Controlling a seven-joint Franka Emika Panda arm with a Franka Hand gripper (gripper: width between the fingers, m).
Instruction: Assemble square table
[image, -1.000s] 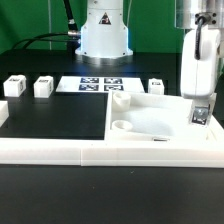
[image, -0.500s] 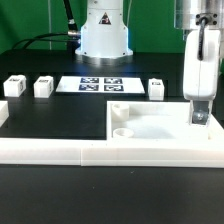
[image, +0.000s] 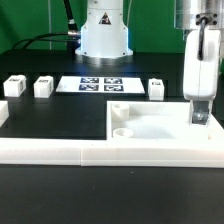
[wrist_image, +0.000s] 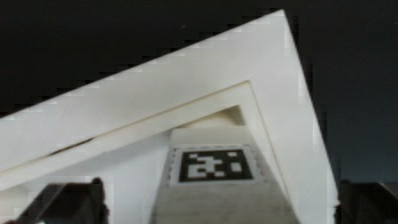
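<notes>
Work surface: a matte black table top (image: 55, 122), level, against a green background. The arm's white base (image: 105, 35) stands at the upper centre of the exterior view, and black cables (image: 40, 42) run off from it towards the upper left. A long white border rail (image: 90, 150) crosses the lower part of the frame. The square tabletop (image: 160, 125) lies flat in the right half of that frame, just behind the rail, rim upward, with a round corner hole (image: 122, 130) at its near left corner. Small white block legs (image: 43, 86) stand apart from it: two at the upper left, one just right of the marker board (image: 98, 84), which lies flat ahead of the base. The gripper (image: 201, 116) hangs at the tabletop's right edge. In the wrist view its dark fingers (wrist_image: 68, 200) stand spread wide, holding nothing, on either side of a white block leg in the tabletop's corner. Markings: a black-and-white tag (wrist_image: 215, 166) on that leg, blurred, and similar tags on the marker board and legs, too small to read.
</notes>
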